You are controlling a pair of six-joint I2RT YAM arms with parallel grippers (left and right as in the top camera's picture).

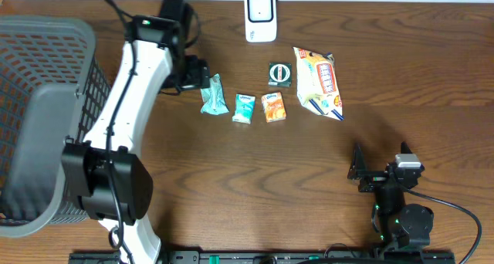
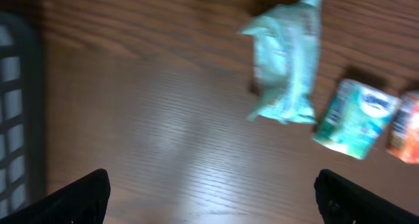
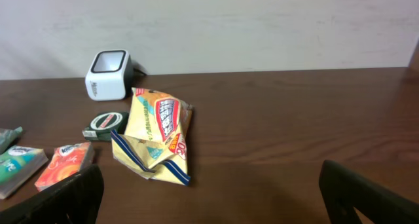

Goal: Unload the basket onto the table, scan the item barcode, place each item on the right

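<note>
R gripper (image 1: 357,170): nearest the base edge, right side of table (image 1: 231,187). Jaws spread wide, nothing btwn them. Its wrist view shows both fingers (image 3: 72,198) at the lower frame corners w/ bare wood btwn. Well apart from all goods.

L arm reaches over left-centre of table, beside the grey mesh basket (image 1: 31,102) at far left. L gripper (image 1: 202,75): jaws wide apart, empty, not gripping any item. In its wrist view the fingers (image 2: 78,198) frame bare table.

Items, mid-table row, left to right:
- teal pouch (image 1: 211,95), crumpled, lying flat just beside L gripper tips, not held
- small teal packet (image 1: 244,108)
- orange packet (image 1: 273,107)

The three lie close, side by side; touching or not, can't tell. L wrist view blurred, print unreadable.

Further back: dark green box w/ round logo (image 1: 279,73). Yellow snack bag (image 1: 320,82), creased, lies flat just right of the box.

Far edge, centre: white scanner (image 1: 261,16), upright, near the wall. Teal pouch is well apart from scanner, on the table surface.
</note>
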